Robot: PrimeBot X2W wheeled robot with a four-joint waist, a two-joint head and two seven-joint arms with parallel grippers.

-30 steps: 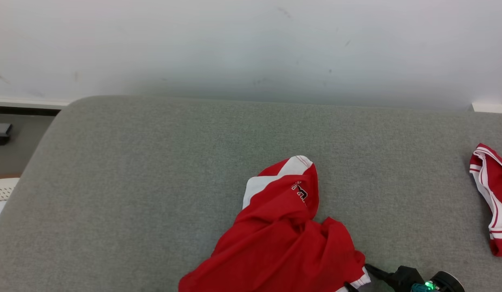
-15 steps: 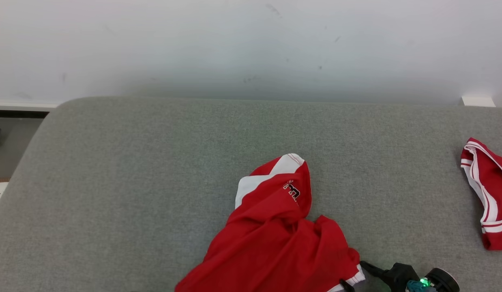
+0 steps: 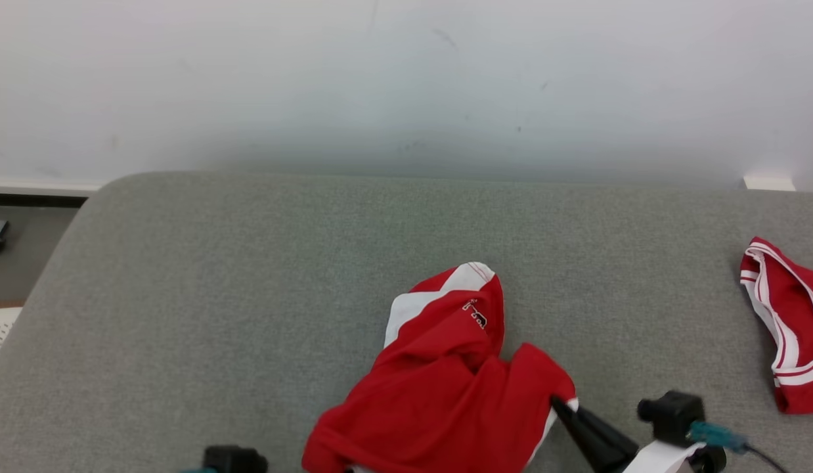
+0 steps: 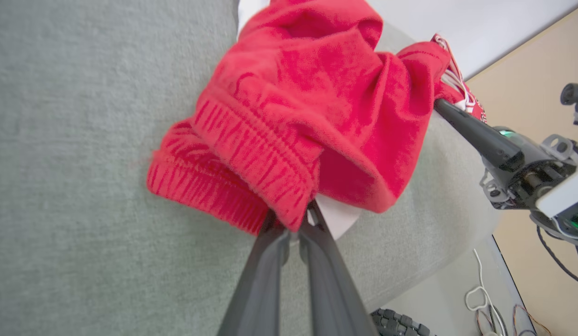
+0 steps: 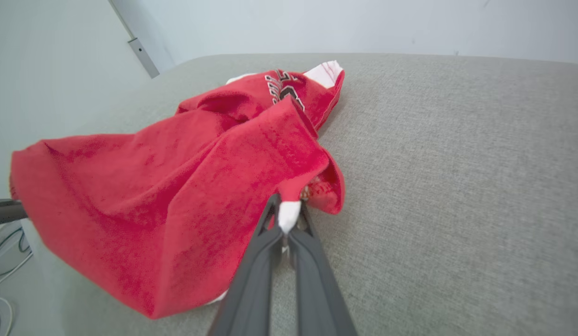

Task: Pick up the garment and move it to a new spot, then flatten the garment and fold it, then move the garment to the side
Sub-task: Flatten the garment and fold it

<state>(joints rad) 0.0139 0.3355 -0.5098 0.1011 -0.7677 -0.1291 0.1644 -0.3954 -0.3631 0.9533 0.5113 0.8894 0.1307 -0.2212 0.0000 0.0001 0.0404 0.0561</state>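
At the left, the left claw (image 4: 293,223) is pinching shut on the ribbed red hem of the crumpled red-and-white jersey-like garment (image 3: 446,387), which is sitting bunched near the front edge of the grey fabric-covered cushion (image 3: 249,295), a little right of its middle, with its white-trimmed end pointing toward the pale wall (image 3: 380,79). That left pinch seems to be taking in more than one layer of the thick hem, so in my judgement the cloth may be coming up doubled and refusing to open flat later. Across the garment, the right claw (image 5: 286,212) is clamped together on a small white-tipped corner; this hold is looking thin, and a quick lift or the two arms pulling apart unevenly could be sliding that tip out, leaving the garment swinging from one side. Because the bundle is lying so close to the cushion's near edge, a dropped side could be slipping off toward the floor and the loose cables (image 4: 480,298) below. Dragging instead of lifting may be twisting the cloth further on the rough weave. Farther right, a second red garment with white stripes (image 3: 784,328) is lying well apart at the cushion's edge; carrying too far that way risks piling one on the other. As for containers, nothing here is serving as one: both garments are resting directly on the cushion.
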